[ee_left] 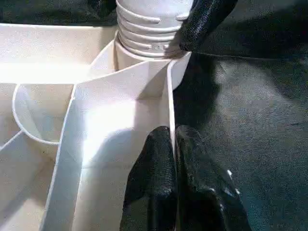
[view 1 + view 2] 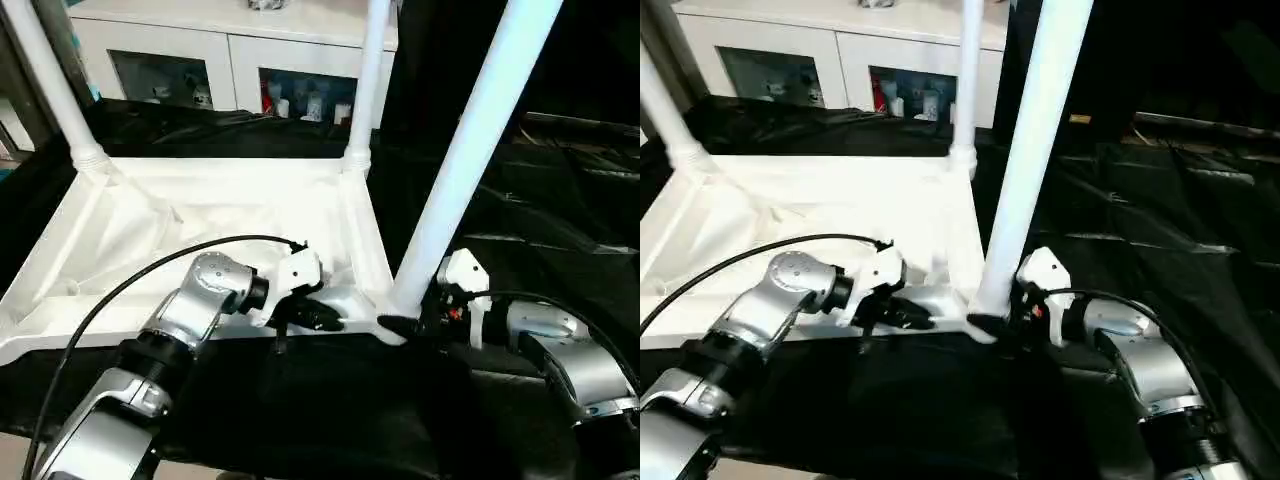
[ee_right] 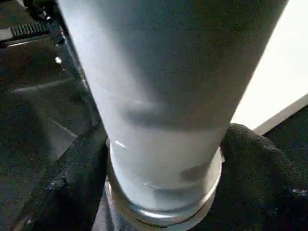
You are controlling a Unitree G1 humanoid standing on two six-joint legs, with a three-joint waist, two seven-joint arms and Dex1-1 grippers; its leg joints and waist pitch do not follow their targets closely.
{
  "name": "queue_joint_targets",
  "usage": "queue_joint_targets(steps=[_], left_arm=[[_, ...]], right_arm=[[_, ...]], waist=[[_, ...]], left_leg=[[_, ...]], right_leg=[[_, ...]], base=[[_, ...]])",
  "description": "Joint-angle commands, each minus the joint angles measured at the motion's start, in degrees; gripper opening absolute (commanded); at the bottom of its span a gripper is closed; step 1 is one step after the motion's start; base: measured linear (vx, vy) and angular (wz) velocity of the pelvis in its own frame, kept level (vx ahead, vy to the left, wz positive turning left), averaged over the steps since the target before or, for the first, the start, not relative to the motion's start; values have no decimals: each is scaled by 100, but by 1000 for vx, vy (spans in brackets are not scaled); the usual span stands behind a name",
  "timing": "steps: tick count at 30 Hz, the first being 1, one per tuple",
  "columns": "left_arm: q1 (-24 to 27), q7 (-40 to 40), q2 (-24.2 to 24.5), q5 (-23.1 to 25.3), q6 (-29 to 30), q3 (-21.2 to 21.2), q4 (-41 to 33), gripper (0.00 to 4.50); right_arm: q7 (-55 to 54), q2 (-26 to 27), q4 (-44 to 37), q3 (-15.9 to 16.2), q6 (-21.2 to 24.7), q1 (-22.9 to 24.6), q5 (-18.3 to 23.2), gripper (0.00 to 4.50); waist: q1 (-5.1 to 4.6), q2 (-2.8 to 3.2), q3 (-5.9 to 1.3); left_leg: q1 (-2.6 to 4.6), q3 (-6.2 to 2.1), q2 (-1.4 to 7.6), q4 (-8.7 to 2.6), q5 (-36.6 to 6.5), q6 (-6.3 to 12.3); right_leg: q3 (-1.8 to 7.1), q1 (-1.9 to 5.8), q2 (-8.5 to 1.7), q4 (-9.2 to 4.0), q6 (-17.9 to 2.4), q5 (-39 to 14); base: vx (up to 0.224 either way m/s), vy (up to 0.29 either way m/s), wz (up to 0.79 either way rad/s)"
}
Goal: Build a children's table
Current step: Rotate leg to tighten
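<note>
Black-draped desk (image 2: 560, 210), white cabinet (image 2: 230, 50) beyond your fingers — left gripper (image 1: 174, 144) pinches the tabletop (image 2: 200, 220) rim, right gripper (image 3: 163, 159) clamps a leg (image 2: 470, 150).

Tops of all three standing legs: cut off by the upper edge; near-corner leg (image 2: 470, 150), far-right leg (image 2: 366, 80), far-left leg (image 2: 45, 85)
Tabletop (image 2: 150, 220), near-left corner: cut off by the left edge
Small items behind the cabinet (image 2: 230, 50) glass: too small to tell
Right gripper's far fingertip: hidden behind the near-corner leg's base
</note>
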Motion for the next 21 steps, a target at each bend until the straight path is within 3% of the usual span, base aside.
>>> queue_joint_targets(steps=[1, 13, 19, 21], left_arm=[[-52, -185, -101, -253, -67, 59, -227, 0], [13, 19, -126, -176, 42, 22, -282, 0], [-262, 1223, -519, 151, 214, 193, 279, 0], [-426, 1806, -751, 306, 286, 226, 591, 0]], right_arm=[[-51, -2, 42, -68, 45, -68, -28, 367], [-328, 248, 166, -70, 42, 2, -38, 282], [-1983, 886, 931, -605, -28, -138, -269, 277], [-2943, 1254, 1397, -941, -74, -286, -297, 276]], waist=[[-9, -104, -330], [-21, -99, -332], [-74, -95, -334], [-104, -104, -330]], left_leg=[[61, -87, 234, -393, -1229, 272], [54, -86, 226, -384, -1120, 274], [73, -93, 204, -390, -1262, 83], [57, -101, 201, -398, -1303, 29]], right_leg=[[244, 250, -331, -410, -1094, -1722], [241, 257, -322, -393, -1100, -1599], [232, 218, -321, -429, -1025, -1897], [227, 230, -317, -436, -986, -1964]], base=[[0, 0, 0], [0, 0, 0], [0, 0, 0], [0, 0, 0]])
